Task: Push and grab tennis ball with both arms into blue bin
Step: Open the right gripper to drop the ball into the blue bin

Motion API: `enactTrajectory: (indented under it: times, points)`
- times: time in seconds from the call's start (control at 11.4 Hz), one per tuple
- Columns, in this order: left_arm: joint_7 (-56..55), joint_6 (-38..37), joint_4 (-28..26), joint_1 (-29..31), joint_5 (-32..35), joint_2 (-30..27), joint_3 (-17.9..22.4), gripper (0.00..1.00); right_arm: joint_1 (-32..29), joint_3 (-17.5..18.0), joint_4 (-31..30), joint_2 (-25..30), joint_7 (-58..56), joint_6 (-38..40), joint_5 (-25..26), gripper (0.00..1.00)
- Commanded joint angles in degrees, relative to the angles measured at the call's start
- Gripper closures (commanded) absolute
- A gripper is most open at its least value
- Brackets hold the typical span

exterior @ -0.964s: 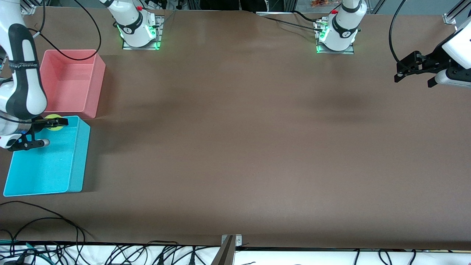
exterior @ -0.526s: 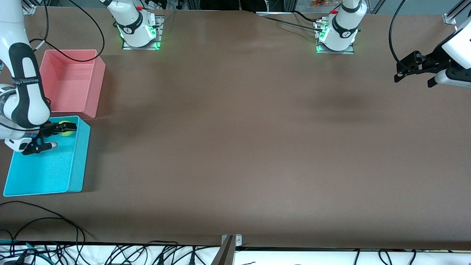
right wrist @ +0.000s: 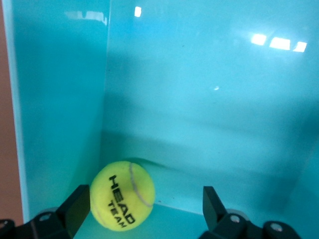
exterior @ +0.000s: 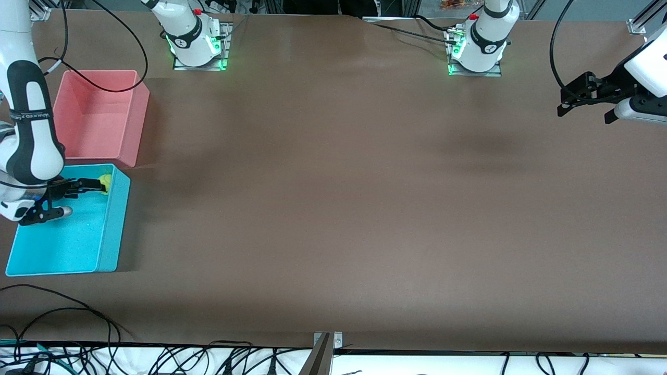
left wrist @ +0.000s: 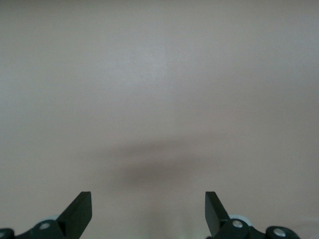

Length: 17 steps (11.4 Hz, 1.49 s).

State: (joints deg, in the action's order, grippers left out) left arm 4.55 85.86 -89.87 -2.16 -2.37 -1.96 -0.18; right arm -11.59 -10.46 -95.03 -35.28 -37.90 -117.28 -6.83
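The tennis ball (right wrist: 122, 195), yellow-green with black lettering, is loose inside the blue bin (exterior: 62, 245), low in the corner nearest the pink bin. In the front view the tennis ball (exterior: 106, 183) peeks out past one finger. My right gripper (exterior: 83, 197) hangs over that end of the bin, open; in the right wrist view the right gripper (right wrist: 144, 209) has the ball just beside one finger and a wide gap to the other. My left gripper (exterior: 583, 115) waits open above bare table at the left arm's end; the left gripper (left wrist: 148, 211) has nothing between its fingers.
A pink bin (exterior: 133, 120) stands right beside the blue bin, farther from the front camera. Black cables loop over the pink bin and along the table's front edge. Both arm bases (exterior: 197, 47) stand at the table's back edge.
My right gripper was shut on the ball over the blue bin; it has opened and the ball has dropped into the bin's corner. The left arm has barely moved.
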Motion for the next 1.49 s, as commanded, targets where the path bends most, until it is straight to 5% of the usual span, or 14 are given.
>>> enactTrajectory:
  times: [0.0,0.7,0.96,1.4]
  points:
    - [-0.95,0.45,-0.74,-0.3,0.26,-1.03,-0.09,0.0,-1.33,-0.44,3.53,1.6,-0.68,2.05,-1.0,0.0]
    - [-0.95,0.45,-0.74,-0.3,0.26,-1.03,-0.09,0.0,-0.54,0.52,8.11,19.17,8.36,19.35,1.29,0.0]
    - [-0.95,0.45,-0.74,-0.3,0.17,-1.03,-0.17,0.0,5.84,1.58,8.11,23.4,15.54,22.61,5.14,0.0]
    - [-0.6,0.45,-0.74,0.4,0.61,-1.03,-0.44,0.0,13.34,3.43,-0.12,33.05,34.81,18.6,7.01,0.0]
